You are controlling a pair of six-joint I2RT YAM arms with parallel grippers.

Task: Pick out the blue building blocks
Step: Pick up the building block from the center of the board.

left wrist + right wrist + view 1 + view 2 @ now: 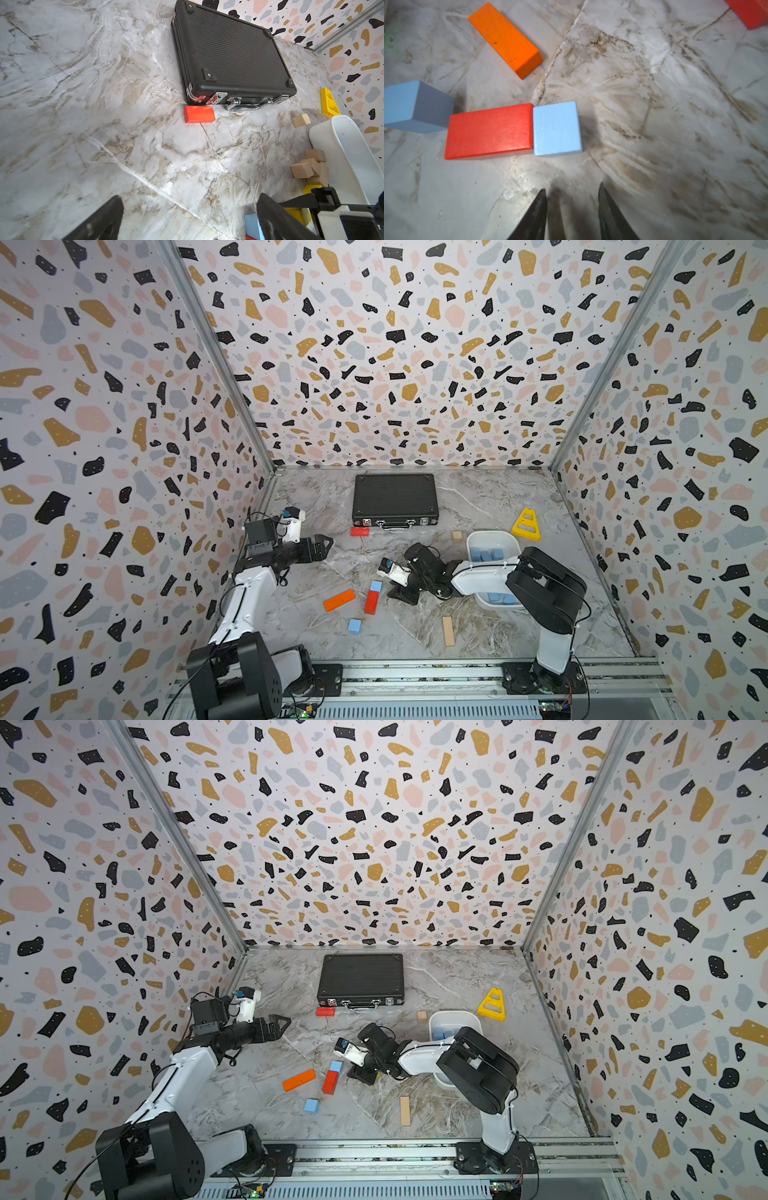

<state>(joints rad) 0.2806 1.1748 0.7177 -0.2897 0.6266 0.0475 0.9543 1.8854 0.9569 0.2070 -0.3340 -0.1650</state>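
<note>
Hanging slightly apart with nothing between them, the jaws of the right end effector (572, 187) point down at bare desk (664, 128), near a blue cube (556, 128) but not touching it. That cube is matte, light blue and sharp-edged, and it sits flat with one face pressed against the short end of the red bar (490, 131). Its sides are square with the bar's, and being a cube it has no long axis. In both top views it is at the bar's end nearer the back wall.

A second blue cube (411, 106) of the same paint stands apart from the red bar's other end, on the robot's left of it and turned a little askew. More blue blocks (486, 554) lie jumbled in the white tub (492, 536), well to the robot's right of the red bar; which way they point I cannot tell.

An orange block (505, 39) lies slanted on the robot's left of the red bar. Farther that way, the left end effector (190, 196) hangs with its jaws wide apart and empty
</note>
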